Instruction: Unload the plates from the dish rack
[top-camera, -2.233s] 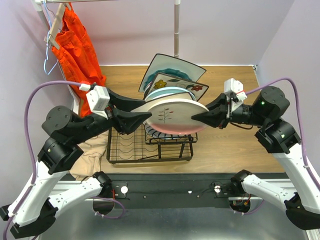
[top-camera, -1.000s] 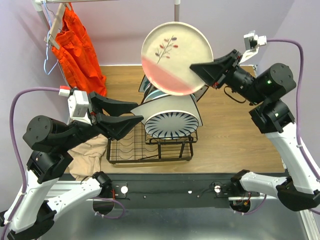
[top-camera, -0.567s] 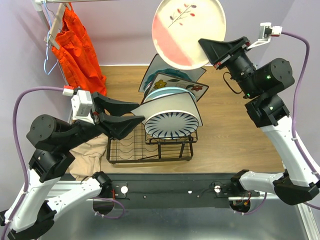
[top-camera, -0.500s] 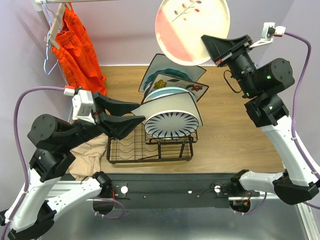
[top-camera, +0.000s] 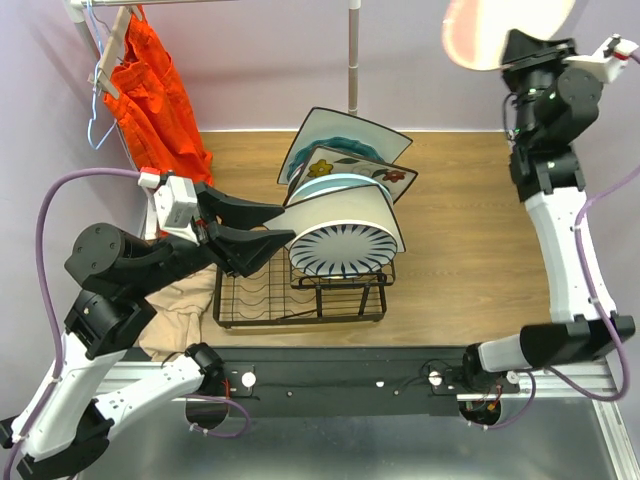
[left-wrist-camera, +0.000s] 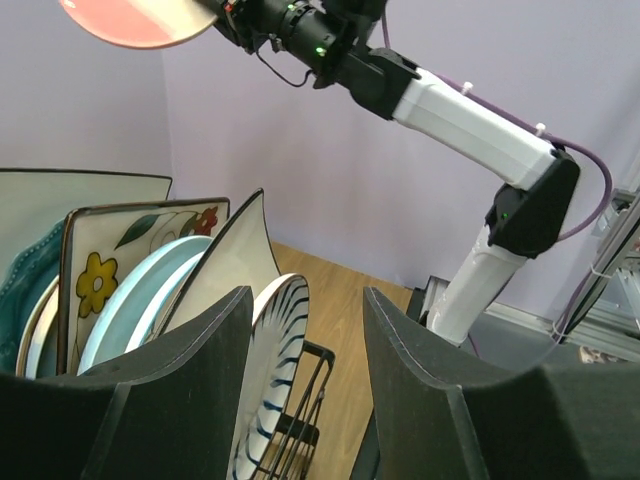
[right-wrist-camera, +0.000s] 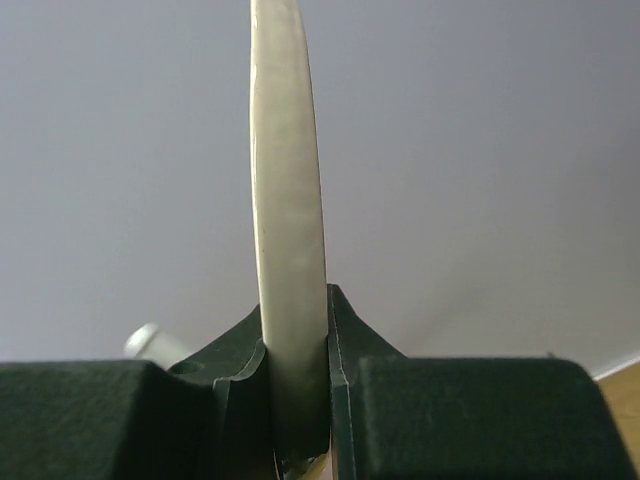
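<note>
Top external view: 1 cream-pink plate (top-camera: 497, 30) is gripped aloft by the right gripper (top-camera: 522, 47) while the left gripper (top-camera: 285, 226) is seen open, and a lowering onto the table (top-camera: 455, 270) is judged needed next.

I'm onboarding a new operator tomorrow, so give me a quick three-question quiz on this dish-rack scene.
1. True or false: the left gripper is shut on a plate.
2. What does the right gripper hold? A) a cup B) the cream-pink plate C) a square flower-print plate
3. Fill in: the orange garment hangs on the robot's ___ side of the dish rack.
Key: 1 false, its jaws stand open and grip nothing. 2 B, pinched at the rim and held high. 3 left.
</note>
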